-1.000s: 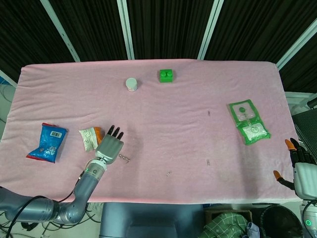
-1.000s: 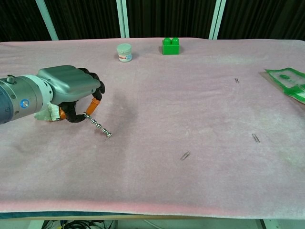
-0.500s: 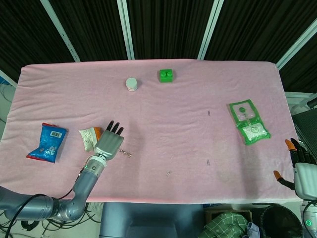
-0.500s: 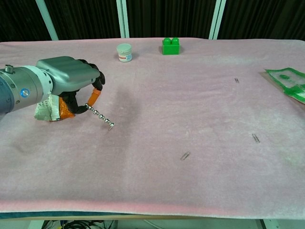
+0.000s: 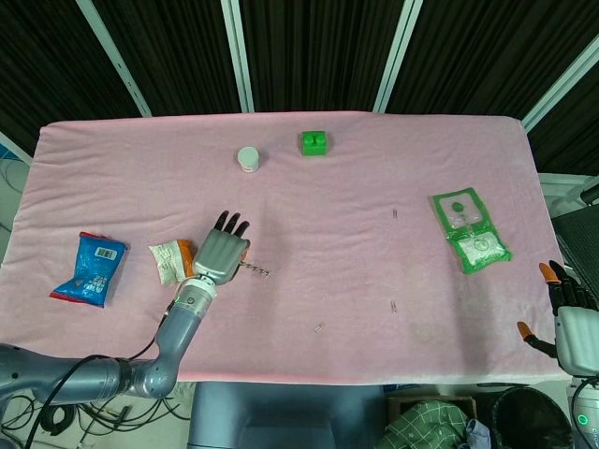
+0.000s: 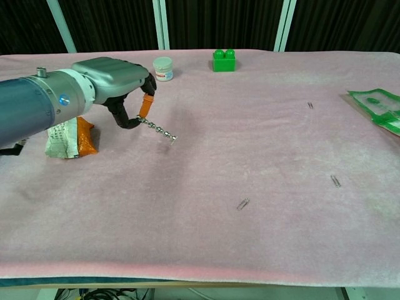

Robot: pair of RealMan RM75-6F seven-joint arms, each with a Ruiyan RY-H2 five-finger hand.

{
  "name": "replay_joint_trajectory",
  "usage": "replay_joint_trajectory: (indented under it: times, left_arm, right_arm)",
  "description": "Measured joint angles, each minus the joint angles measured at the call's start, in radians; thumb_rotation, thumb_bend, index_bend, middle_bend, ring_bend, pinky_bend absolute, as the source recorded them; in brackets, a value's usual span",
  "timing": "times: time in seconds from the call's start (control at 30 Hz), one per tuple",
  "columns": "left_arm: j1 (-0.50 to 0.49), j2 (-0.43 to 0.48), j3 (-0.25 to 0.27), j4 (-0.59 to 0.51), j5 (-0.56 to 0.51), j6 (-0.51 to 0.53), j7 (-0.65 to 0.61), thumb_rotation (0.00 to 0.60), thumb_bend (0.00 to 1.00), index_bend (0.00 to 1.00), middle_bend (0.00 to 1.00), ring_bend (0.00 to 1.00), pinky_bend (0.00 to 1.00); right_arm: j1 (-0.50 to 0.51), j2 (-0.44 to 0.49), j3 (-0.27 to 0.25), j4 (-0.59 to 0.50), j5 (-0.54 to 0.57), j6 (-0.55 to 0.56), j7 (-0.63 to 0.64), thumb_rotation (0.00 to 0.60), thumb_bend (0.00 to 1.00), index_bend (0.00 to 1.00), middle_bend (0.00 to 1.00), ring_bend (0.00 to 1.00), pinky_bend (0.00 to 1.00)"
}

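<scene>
1. One short twisted metal rod (image 6: 159, 129) is seen, pinched at its upper end between the fingertips (image 6: 146, 105) of the left robot hand (image 6: 115, 75); its free end hangs slanting down to the right, just above the pink table (image 6: 250, 125), left of centre.
2. The right robot hand (image 5: 573, 323) is seen only in the head view, off the table's right edge; its fingers are spread and nothing is held in it.
3. Two snack packets are counted at the left: an orange-and-white packet (image 6: 69, 139) just beside the left forearm, and a blue packet (image 5: 91, 268) further left, well apart from the rod.
4. One small white jar (image 6: 162, 68) is set near the far edge, with its lid on — its contents cannot be told.
5. One green toy brick (image 6: 224, 60) is placed to the right of the jar, apart from it.
6. One green-edged clear pouch (image 5: 469, 229) lies flat at the right; round items are sealed inside, though what they are cannot be made out.
7. Three paper clips are counted on the cloth: one (image 6: 242, 204) near the front centre, one (image 6: 335, 180) to the right, one (image 6: 310, 105) further back.
8. Against the frame one second earlier, the left robot hand has been carried up and to the right — the rod's free end, then resting on the cloth, has been lifted, and the orange-and-white packet has been uncovered.
</scene>
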Motion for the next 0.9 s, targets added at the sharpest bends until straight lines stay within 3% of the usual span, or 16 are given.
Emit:
replay_joint_trajectory:
  times: [0.37,0.9]
  left_arm:
    - [-0.093,-0.126,-0.083,0.130,-0.003,-0.039,-0.006,0.600,0.47,0.61,0.14,0.00,0.00]
    - [-0.263,-0.382,-0.217,0.506,-0.038,-0.116,-0.043,0.600,0.47,0.61,0.14,0.00,0.00]
  right_arm:
    - [0.001,-0.001,0.001,0.008,0.005,-0.005,0.005,0.600,0.14,0.00,0.03,0.12,0.21]
    - [0.000,-0.002,0.006,0.018,0.018,-0.010,0.009,0.600,0.14,0.00,0.03,0.12,0.21]
